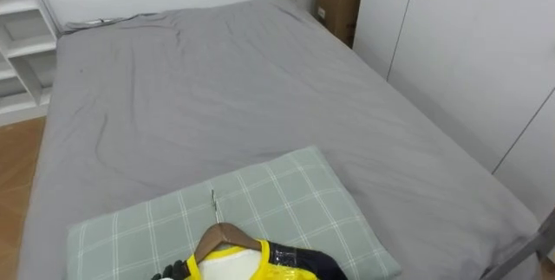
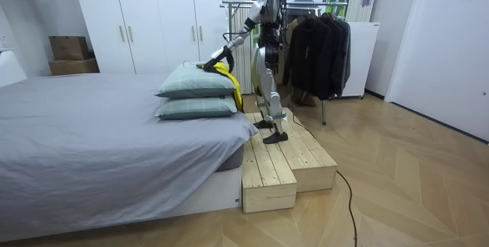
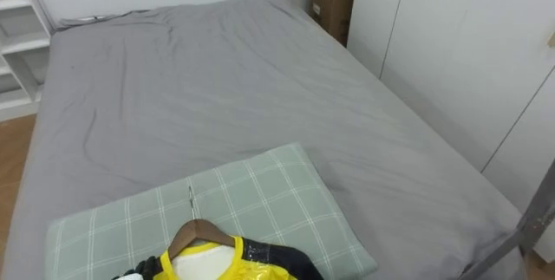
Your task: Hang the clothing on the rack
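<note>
One yellow garment (image 1: 243,267) on its wooden hanger (image 1: 227,235) lay on the top pillow (image 1: 286,198) | left hand (image 1: 172,271) at its edge, grip could not be told | lifting and hanging on the rack (image 2: 238,4) not yet done.

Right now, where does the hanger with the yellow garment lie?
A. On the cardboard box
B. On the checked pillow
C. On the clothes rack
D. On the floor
B: the hanger and the yellow garment lie flat on the checked pillow at the near end of the bed.
</note>
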